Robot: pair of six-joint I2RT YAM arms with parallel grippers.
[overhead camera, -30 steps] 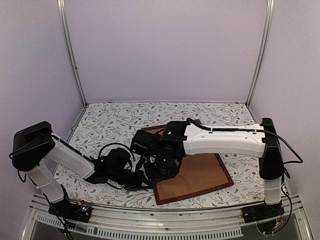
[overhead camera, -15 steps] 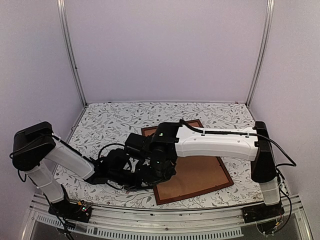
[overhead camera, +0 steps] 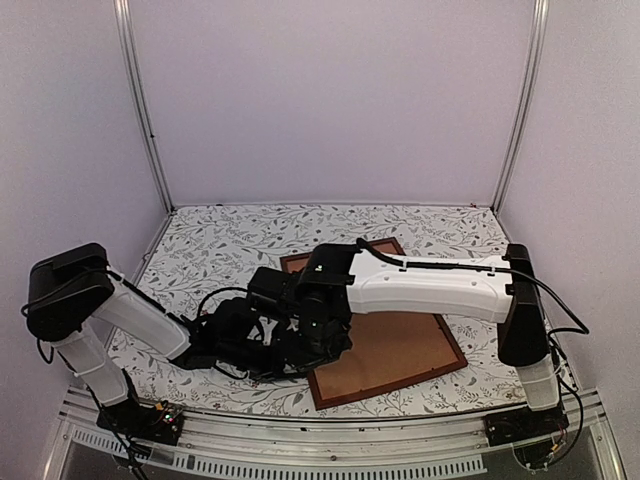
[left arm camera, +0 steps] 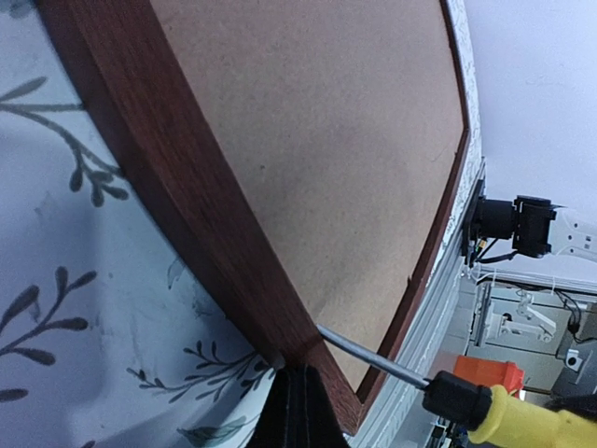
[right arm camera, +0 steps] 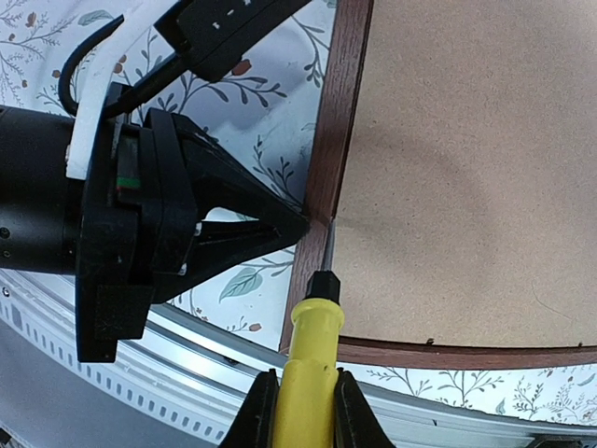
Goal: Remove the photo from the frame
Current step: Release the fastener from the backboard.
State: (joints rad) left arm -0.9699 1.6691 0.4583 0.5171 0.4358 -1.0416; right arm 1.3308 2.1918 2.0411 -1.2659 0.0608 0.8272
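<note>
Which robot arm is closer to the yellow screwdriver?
Right. The right end effector grips the yellow screwdriver; the left end effector sits shut at the outer edge of the frame, beside the tool's tip.

Left arm [overhead camera: 150, 322] low, jaws closed; right arm [overhead camera: 430, 285] across, jaws clamped.

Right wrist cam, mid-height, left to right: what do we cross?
left gripper → frame → backing board
</note>
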